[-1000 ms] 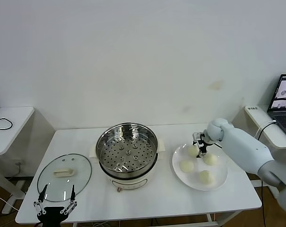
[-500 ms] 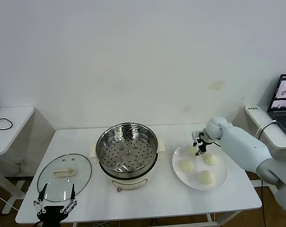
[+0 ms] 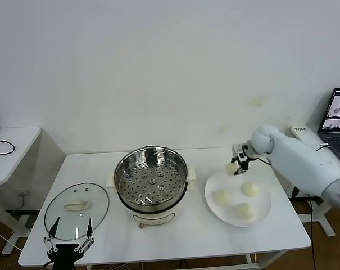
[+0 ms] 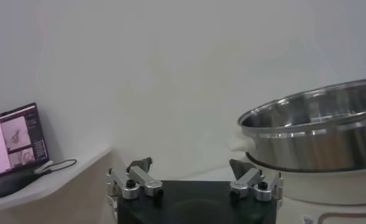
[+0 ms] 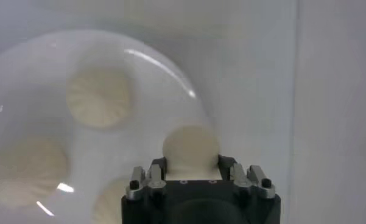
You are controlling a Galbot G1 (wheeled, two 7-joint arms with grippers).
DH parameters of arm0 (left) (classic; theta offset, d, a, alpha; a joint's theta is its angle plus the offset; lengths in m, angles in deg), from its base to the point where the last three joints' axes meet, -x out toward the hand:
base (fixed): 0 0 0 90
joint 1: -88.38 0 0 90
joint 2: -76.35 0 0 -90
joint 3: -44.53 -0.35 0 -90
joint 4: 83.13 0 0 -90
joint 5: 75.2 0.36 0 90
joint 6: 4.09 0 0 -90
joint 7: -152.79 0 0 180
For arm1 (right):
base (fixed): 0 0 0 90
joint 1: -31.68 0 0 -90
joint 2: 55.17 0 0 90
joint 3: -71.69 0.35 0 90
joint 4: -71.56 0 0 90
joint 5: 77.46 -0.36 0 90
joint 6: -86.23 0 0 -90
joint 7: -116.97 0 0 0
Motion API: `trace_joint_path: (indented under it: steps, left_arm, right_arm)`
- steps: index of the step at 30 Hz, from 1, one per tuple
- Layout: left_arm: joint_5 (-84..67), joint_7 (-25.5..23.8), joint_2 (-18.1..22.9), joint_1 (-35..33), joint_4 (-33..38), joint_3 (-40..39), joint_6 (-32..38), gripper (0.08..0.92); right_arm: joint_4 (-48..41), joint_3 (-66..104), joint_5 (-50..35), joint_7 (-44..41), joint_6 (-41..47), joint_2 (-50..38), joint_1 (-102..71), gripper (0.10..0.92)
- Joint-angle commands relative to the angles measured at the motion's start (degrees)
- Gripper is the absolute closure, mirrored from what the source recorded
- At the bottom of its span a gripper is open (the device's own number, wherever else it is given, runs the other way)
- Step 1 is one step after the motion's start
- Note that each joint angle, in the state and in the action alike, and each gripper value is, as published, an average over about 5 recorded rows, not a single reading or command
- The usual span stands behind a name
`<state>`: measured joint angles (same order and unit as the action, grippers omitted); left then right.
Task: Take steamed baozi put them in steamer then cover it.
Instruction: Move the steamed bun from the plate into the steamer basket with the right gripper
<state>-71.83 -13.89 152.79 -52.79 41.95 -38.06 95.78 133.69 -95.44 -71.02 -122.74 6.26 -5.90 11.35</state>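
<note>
A: R hand?
B: Clamped on one baozi, lifted off the plate; three baozi under it; steamer off to its left.
A: L hand?
B: Jaws wide, holding nothing, at table edge; cover just beyond it.

A plain white wall rises behind a white rectangular table, flanked by a small white side table and an open laptop
</note>
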Motion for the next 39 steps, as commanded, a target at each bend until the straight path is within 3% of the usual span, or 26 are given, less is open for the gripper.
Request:
trace_joint_path:
  steps: [1, 10, 19, 26, 39]
  left_arm:
    - [-0.1, -0.1, -0.3, 0.2, 0.0, -0.2, 0.0, 0.177]
    - [-0.7, 0.0, -0.9, 0.2, 0.1, 0.2, 0.0, 0.177]
    - [-0.7, 0.2, -0.9, -0.1, 0.7, 0.7, 0.2, 0.177]
    - [-0.7, 0.1, -0.8, -0.5, 1.5, 1.6, 0.4, 0.177]
    - [0.2, -0.3, -0.6, -1.1, 3.0, 2.5, 0.6, 0.177]
  right_arm:
    - [7.8, -5.9, -8.3, -0.1, 1.6, -3.0, 10.9, 0.477]
    - [11.6, -13.8, -17.5, 0.9, 3.5, 2.5, 22.8, 0.474]
    - [10.6, -18.7, -24.1, 5.0, 0.1, 14.9, 25.7, 0.473]
    - [8.8, -22.0, -20.4, 6.6, -4.5, 23.2, 22.6, 0.465]
    - [1.0, -25.0, -2.7, 10.0, -18.5, 29.5, 17.4, 0.474]
